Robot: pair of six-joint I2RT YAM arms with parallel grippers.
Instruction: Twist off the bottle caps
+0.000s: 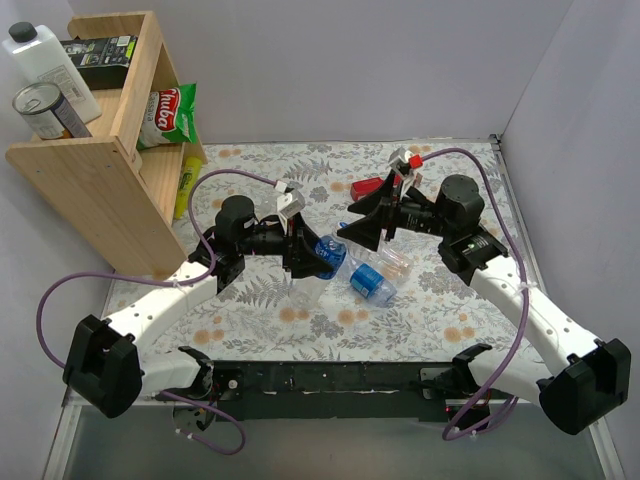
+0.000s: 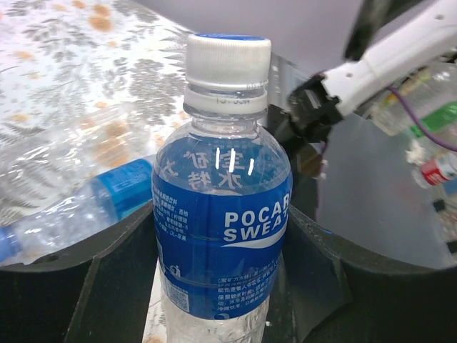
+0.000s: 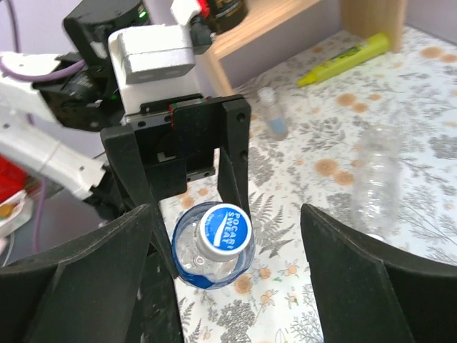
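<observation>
Left jaws clamp the bottle; right jaws gape facing its cap.

Top external: above the tabletop's near edge, looking down.
Left wrist: close, facing the right edge.
Right wrist: close, facing the left edge.
Shared: blue-labelled bottle.

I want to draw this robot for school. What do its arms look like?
The left arm and right arm have white tube-shaped links with chunky black joints. A purple cable loops along each one. The jaws are wide, flat black wedges, and the right wrist carries a small red tag.
</observation>
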